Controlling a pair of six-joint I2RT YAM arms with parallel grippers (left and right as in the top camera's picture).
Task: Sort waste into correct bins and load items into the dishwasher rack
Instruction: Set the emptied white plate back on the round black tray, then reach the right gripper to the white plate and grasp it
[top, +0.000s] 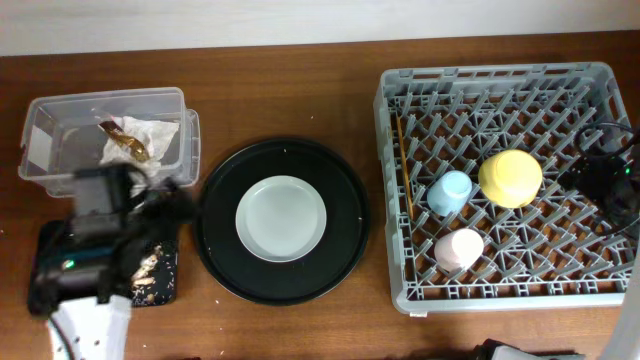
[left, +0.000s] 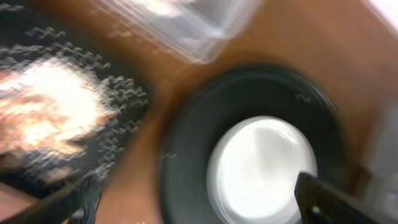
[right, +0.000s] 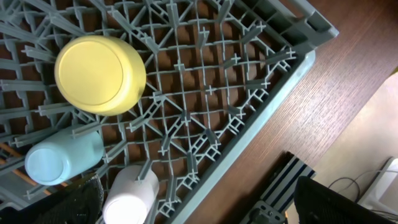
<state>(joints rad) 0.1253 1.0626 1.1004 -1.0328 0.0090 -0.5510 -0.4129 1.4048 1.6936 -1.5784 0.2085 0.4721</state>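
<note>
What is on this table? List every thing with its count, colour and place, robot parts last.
dishwasher rack: one, grey, right side
bowl: one, yellow, base up in the rack
light-blue cup: one, in the rack, left of the bowl
pink cup: one, in the rack, near its front
chopsticks: two, wooden, rack's left side
round tray: one, black, centre
plate: one, grey-white, on the round tray
tub: one, clear, back left
napkin: one, white with brown scrap, in the tub
flat tray: one, black, front left
food scraps: one heap, beige-brown, on the flat tray
left gripper: one, black, open
right gripper: one, black, open, over the rack
</note>
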